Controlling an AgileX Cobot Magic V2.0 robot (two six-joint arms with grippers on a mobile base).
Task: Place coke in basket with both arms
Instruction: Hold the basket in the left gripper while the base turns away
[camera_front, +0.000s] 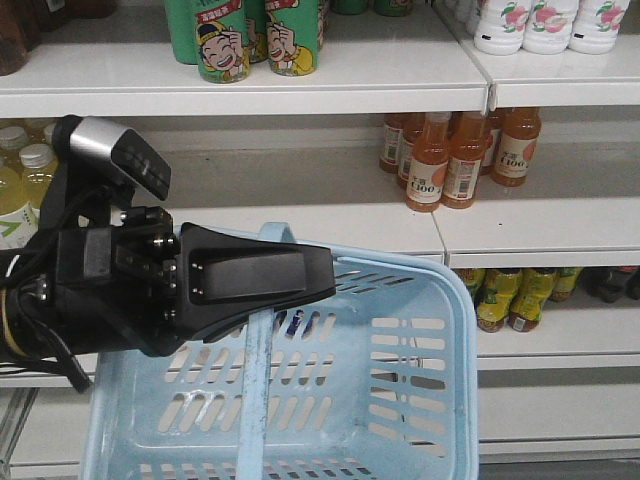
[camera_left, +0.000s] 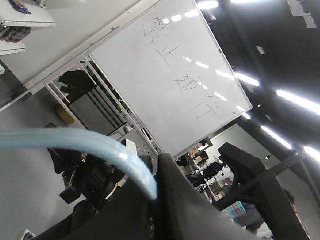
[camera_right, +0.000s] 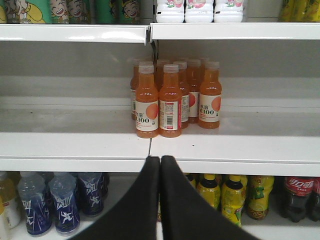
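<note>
**Left gripper** (camera_front: 300, 275). Black wedge set over the basket. In the left wrist view the pale blue bar runs in between the dark jaws, so we read them as clamped on the basket handle (camera_front: 258, 380).

**Basket** (camera_front: 455, 290). Pale blue with slotted sides, held in front of the shelving. No bottle shows in the part of its inside that we can see.

**Right gripper** (camera_right: 160, 159). The jaws are together with tips touching and nothing between them. It faces the middle shelf (camera_right: 75, 145), level with the orange drink bottles (camera_right: 170, 102).

**Coke** (camera_right: 299, 192). Dark bottles with red labels and white script stand on the lower shelf (camera_right: 280, 227), at the far right of the right wrist view. They are just beside the yellow-green bottles (camera_right: 232, 197), and below and well to the right of the right gripper.

**Step in hand, as we judge it.** The right arm reaches for the coke, and nothing is placed yet.

**Handling notes.**
- We would part the jaws before closing in, not at the bottle.
- We would drop below the lip of the middle shelf first, then travel right, so the wrist clears that edge.
- We would take the frontmost coke around its body and keep clear of the yellow-green neighbours.
- The left arm should keep the basket level with its mouth free, and the handle should stay out of the drop path.
</note>
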